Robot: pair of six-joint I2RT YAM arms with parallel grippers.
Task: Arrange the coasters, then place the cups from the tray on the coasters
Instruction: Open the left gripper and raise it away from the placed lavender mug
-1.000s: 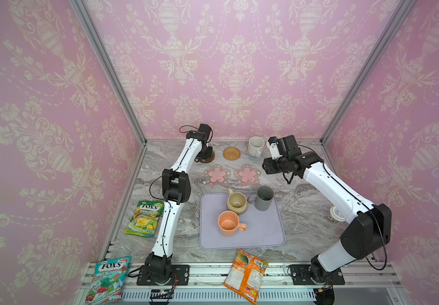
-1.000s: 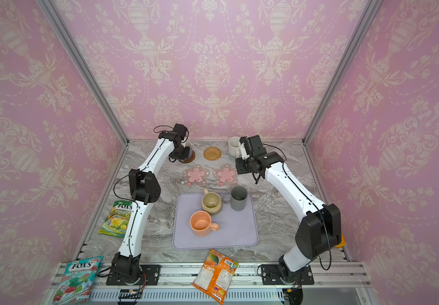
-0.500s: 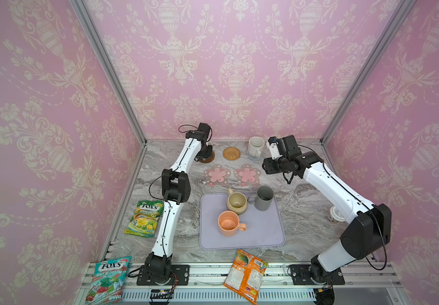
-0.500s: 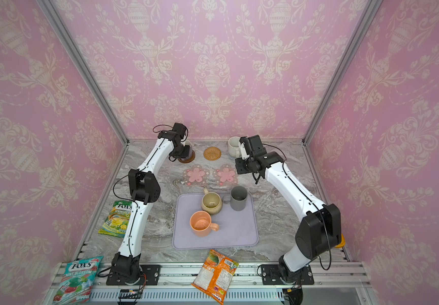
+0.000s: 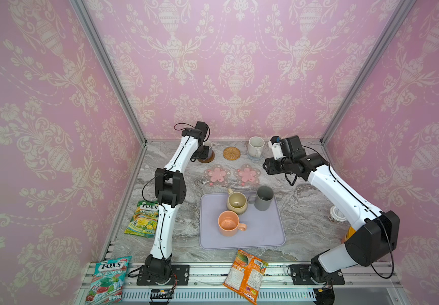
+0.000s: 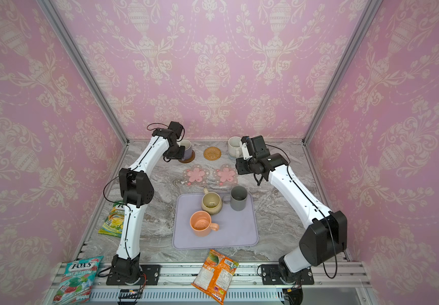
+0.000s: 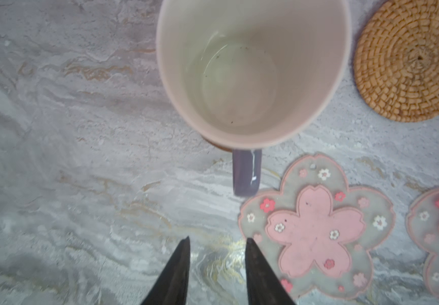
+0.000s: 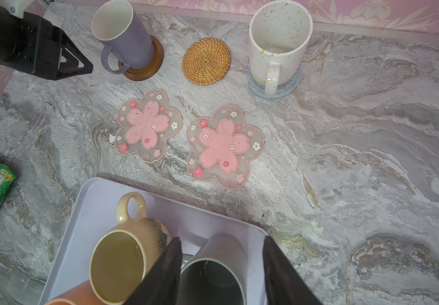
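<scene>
Your left gripper [image 7: 217, 241] stands parted, clear of the lavender mug [image 7: 252, 74], which sits on the dark wooden coaster [image 8: 155, 66]. Your right gripper [image 8: 222, 238] hangs with fingers apart and empty near the dark grey mug [image 8: 213, 277] on the tray [image 8: 86, 211].

Lavender mug [image 8: 123, 34], white inside; speckled white mug [image 8: 279, 39]; tan woven coaster [image 8: 206, 61]; pink-flower coasters [image 8: 148, 125]; grey marble table [image 8: 371, 132].

Grey marbled tabletop [image 5: 305, 211], lavender tray [image 5: 260, 232], five coasters [image 5: 231, 153] behind it, green sweet packet [image 5: 144, 219] at left
</scene>
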